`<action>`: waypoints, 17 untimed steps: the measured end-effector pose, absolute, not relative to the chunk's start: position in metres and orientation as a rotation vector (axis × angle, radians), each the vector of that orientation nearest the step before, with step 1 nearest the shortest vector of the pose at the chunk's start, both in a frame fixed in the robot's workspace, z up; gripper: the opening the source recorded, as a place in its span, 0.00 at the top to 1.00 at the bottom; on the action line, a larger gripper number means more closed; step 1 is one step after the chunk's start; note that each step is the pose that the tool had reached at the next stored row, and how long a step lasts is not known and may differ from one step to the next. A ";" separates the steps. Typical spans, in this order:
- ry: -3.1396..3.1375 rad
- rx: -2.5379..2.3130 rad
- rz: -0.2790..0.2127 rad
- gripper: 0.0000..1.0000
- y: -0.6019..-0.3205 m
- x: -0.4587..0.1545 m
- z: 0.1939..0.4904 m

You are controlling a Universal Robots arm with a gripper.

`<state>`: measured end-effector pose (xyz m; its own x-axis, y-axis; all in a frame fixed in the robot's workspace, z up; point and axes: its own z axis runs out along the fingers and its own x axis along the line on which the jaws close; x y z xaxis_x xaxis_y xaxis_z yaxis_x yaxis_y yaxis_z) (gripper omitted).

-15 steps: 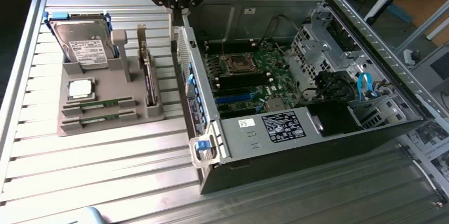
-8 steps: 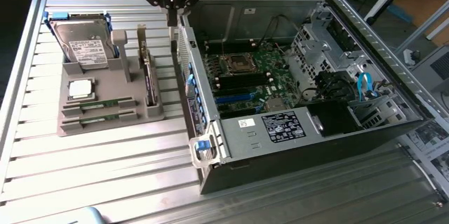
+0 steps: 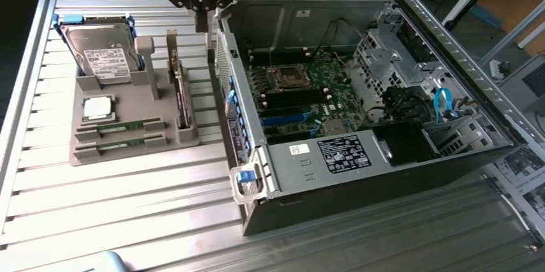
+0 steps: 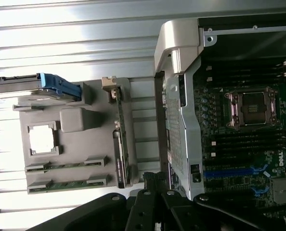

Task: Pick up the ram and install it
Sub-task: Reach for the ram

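Got the tool point(image 3: 201, 23) clenched empty by the case point(image 3: 223, 61) wall; ram point(image 3: 119, 128) off toward the exterior view's left in its tray point(image 3: 127, 159) (long side along the counter point(image 3: 111, 208) slats).

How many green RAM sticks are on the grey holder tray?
2. One thin green RAM stick lies in the grey tray beside the square silver CPU chip; the second stick lies parallel, nearer the tray's edge. None looks hidden there.

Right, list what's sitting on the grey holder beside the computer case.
On the grey holder: a hard drive standing upright, a silver CPU, two ram sticks in slots, and an expansion card on edge. The sticks' lower edges are hidden in the slots.
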<state>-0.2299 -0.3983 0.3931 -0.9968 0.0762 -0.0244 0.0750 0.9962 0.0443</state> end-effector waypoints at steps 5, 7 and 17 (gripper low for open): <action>3.112 0.118 0.068 0.89 -0.398 -0.235 0.393; 3.113 0.118 0.068 0.89 -0.398 -0.236 0.393; 3.112 0.118 0.068 0.89 -0.398 -0.250 0.393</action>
